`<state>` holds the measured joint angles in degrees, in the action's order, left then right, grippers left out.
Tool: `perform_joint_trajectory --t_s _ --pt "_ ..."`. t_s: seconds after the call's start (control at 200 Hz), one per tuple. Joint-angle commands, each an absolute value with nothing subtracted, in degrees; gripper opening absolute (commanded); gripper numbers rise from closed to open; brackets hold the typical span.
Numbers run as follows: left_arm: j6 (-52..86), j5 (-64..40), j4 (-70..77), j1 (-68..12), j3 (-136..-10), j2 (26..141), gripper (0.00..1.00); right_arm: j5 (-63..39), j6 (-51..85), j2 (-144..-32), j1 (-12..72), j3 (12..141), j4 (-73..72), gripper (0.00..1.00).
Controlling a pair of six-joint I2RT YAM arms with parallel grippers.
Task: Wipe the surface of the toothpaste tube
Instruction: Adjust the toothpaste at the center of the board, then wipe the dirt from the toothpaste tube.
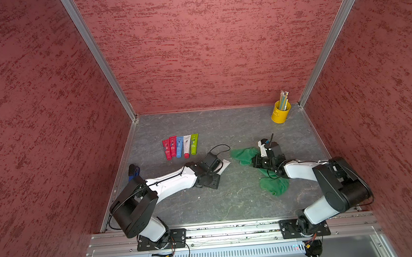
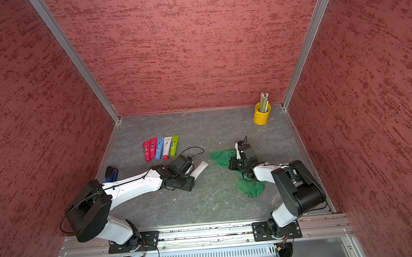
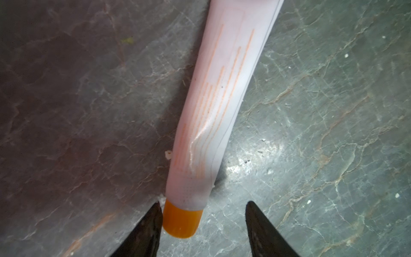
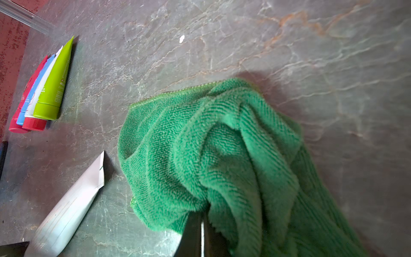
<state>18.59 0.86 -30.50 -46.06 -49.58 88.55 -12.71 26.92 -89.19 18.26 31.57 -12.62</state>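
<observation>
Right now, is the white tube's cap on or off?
On: an orange cap, between the open left fingers, covers the end of the white tube lying flat on the table.

White shells, black joints: both arms are wearing the same two-tone body.

Behind the left gripper (image 3: 204,205), whose dark tapered fingers (image 3: 144,233) are narrowing to points, the left arm's glossy white shell (image 1: 171,183) is running back into a boxy black joint housing (image 1: 135,209), and a thin black cable (image 1: 220,145) is looping out beside the wrist. The right gripper (image 4: 202,224) is showing two flat dark fingers. Behind it, the matching white-shelled right arm (image 1: 303,171) is ending at a black base plate (image 1: 286,230) that is carrying small silver screws.
</observation>
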Motion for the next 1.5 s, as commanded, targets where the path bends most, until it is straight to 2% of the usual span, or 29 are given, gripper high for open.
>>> perform_joint_trajectory --t_s 0.0,0.235,0.411,0.872,1.262,1.493 --pt "17.06 -0.08 -30.24 -46.48 -50.39 90.37 0.57 -13.01 26.13 -88.46 18.01 32.07 -11.82 0.0" --pt "15.58 2.68 -31.56 -47.01 -51.15 93.34 0.36 -15.38 27.46 -77.01 18.02 31.15 -11.95 0.0" --pt "14.43 2.8 -30.95 -49.05 -51.32 93.25 0.31 -23.24 29.47 -72.13 18.4 34.58 -14.03 0.0" --pt "11.43 0.74 -27.95 -52.02 -49.26 90.63 0.29 -29.79 37.61 -93.6 28.73 38.58 -32.42 0.0" --pt "11.35 0.37 -27.02 -51.84 -48.69 90.39 0.25 -28.65 41.15 -101.27 34.49 34.03 -34.01 0.0" --pt "11.16 -0.04 -26.54 -51.59 -48.54 90.29 0.22 -31.85 45.11 -102.75 39.31 29.88 -40.18 0.0"
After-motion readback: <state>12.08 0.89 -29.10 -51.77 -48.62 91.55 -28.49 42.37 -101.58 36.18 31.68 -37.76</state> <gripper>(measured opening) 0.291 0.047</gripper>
